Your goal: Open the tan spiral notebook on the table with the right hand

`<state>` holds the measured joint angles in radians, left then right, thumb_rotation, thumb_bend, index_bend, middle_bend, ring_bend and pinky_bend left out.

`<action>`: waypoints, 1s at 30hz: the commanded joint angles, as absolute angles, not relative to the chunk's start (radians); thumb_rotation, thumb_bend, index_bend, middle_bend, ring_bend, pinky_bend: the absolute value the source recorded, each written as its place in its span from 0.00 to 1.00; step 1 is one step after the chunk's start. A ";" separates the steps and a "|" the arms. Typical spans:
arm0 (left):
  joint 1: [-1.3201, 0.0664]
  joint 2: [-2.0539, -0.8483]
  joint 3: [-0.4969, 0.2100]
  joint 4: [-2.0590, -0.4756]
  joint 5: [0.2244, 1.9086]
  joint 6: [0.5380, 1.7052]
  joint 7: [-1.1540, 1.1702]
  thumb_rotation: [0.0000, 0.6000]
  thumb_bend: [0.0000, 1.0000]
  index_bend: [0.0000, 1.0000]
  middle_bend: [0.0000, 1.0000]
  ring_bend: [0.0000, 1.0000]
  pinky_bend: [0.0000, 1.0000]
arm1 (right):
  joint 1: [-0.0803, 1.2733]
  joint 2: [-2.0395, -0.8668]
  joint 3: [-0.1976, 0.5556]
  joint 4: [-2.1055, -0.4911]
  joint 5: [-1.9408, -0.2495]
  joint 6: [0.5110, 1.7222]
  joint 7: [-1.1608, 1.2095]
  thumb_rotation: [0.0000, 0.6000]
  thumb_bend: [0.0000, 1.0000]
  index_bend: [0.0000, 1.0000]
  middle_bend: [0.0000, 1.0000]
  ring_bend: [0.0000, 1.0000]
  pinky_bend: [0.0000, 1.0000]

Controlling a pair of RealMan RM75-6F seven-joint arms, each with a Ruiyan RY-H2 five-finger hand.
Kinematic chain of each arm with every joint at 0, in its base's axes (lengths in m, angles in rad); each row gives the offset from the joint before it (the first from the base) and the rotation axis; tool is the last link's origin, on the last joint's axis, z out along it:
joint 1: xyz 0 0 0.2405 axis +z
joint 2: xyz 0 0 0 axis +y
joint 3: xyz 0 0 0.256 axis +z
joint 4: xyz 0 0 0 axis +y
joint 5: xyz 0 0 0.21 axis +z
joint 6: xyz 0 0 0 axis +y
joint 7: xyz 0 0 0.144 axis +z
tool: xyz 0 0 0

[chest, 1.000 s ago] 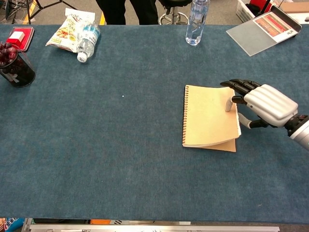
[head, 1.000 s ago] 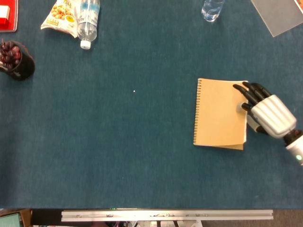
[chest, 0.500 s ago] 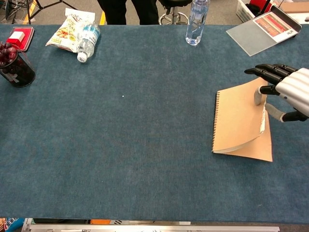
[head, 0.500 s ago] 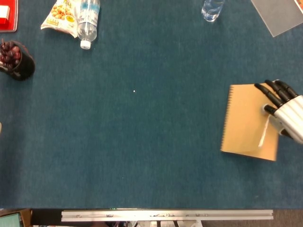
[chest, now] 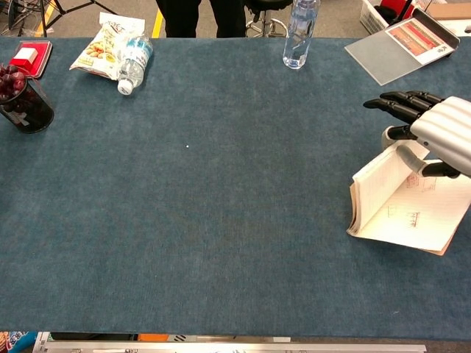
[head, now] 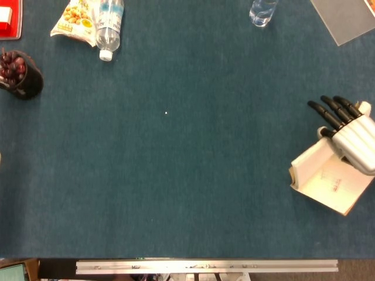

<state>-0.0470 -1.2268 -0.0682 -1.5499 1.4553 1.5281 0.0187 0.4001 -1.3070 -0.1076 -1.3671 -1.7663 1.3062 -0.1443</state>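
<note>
The tan spiral notebook (head: 328,178) (chest: 403,209) lies open near the table's right edge, white pages facing up. Its lifted cover and pages stand steeply on the left side, spine toward the table's middle. My right hand (head: 350,130) (chest: 434,129) is at the upper edge of that raised part, with the thumb against it and the dark fingers (head: 328,111) stretched out above; it seems to pinch the raised cover. The notebook's far right corner runs close to the frame edge. The left hand is not seen in either view.
A clear upright bottle (head: 261,12) (chest: 299,33) stands at the back. A grey folder (head: 345,17) (chest: 401,45) lies back right. A snack bag (head: 75,19), a lying bottle (head: 108,26), a dark cup (head: 22,75) and a red box (head: 8,17) sit back left.
The right hand dragged the notebook toward the right edge and raised its cover; the closed tan cover has gone from flat to upright, showing white pages.
</note>
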 commanded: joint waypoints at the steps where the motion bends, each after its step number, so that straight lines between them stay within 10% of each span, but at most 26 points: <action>1: -0.046 -1.227 -0.068 -1.548 1.455 1.528 0.016 1.00 0.26 0.33 0.23 0.27 0.46 | 0.400 -1.329 -0.107 -1.343 -1.770 1.302 -0.128 1.00 0.49 0.56 0.10 0.00 0.13; 30: -0.042 -1.231 -0.066 -1.542 1.449 1.528 0.015 1.00 0.26 0.33 0.23 0.27 0.46 | 0.381 -1.348 -0.127 -1.352 -1.831 1.347 -0.089 1.00 0.50 0.56 0.10 0.00 0.13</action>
<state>-0.0419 -1.2315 -0.0659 -1.5415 1.4494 1.5284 0.0144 0.3811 -1.3484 -0.1267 -1.3509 -1.8309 1.3476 -0.0892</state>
